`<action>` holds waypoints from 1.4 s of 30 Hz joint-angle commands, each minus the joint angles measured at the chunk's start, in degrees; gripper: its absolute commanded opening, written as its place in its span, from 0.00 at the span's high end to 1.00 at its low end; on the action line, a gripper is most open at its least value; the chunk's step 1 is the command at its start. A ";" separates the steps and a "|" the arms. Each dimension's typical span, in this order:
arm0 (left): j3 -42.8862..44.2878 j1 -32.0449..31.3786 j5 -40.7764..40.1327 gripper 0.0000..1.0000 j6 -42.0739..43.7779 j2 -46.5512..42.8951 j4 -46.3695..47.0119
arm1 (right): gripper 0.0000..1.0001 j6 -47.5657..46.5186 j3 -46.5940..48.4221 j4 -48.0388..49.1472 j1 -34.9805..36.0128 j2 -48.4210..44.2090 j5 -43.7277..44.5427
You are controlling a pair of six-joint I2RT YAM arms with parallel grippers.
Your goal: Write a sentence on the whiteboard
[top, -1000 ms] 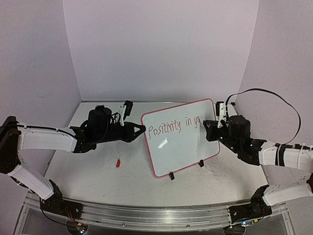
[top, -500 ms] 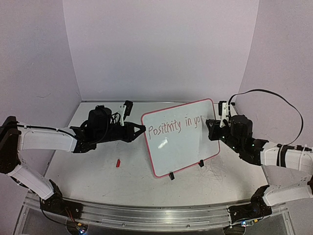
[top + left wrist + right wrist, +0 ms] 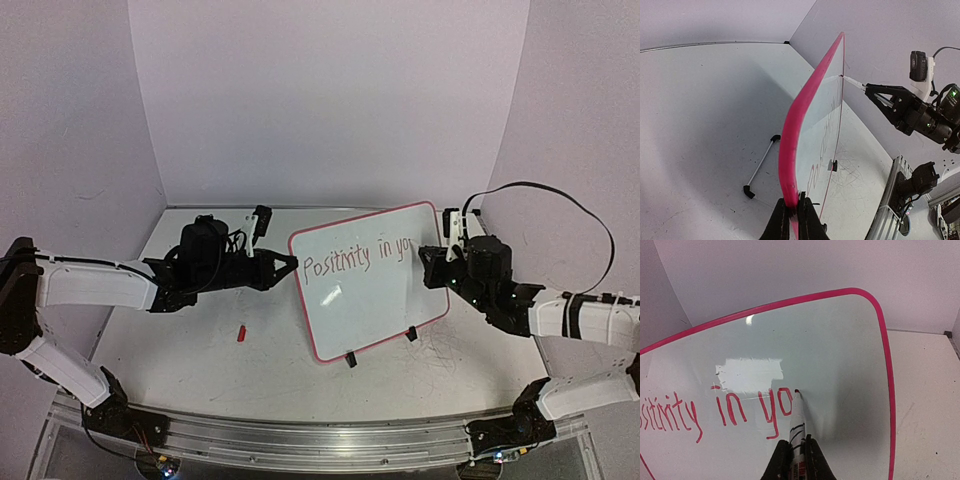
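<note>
A white table [image 3: 200,360] is closed in by lavender walls [image 3: 330,100] at 9, 12 and 3 o'clock. A small red cap [image 3: 240,333] lies alone on it at about 8 o'clock from its middle. Faint grey scribbles [image 3: 440,350] mark the surface at 4 o'clock. An aluminium rail [image 3: 320,435] runs along the 6 o'clock edge. In the right wrist view, a white-barrelled marker [image 3: 796,420] points its red tip toward 12 o'clock.

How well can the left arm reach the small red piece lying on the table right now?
Probably not yet. The red piece lies close, with nothing in between, but the left gripper is shut on the edge of the whiteboard and steadies it; letting go might tip the board.
</note>
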 commanded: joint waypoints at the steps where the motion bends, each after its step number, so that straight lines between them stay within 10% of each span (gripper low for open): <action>1: 1.91 0.33 -2.45 1.00 2.74 -0.97 -1.40 | 1.00 -0.70 2.28 2.16 -0.19 0.64 0.47; 42: 2.05 0.33 -2.18 1.00 2.38 -0.95 -1.48 | 1.00 1.83 -1.87 -0.51 -0.12 -1.66 1.29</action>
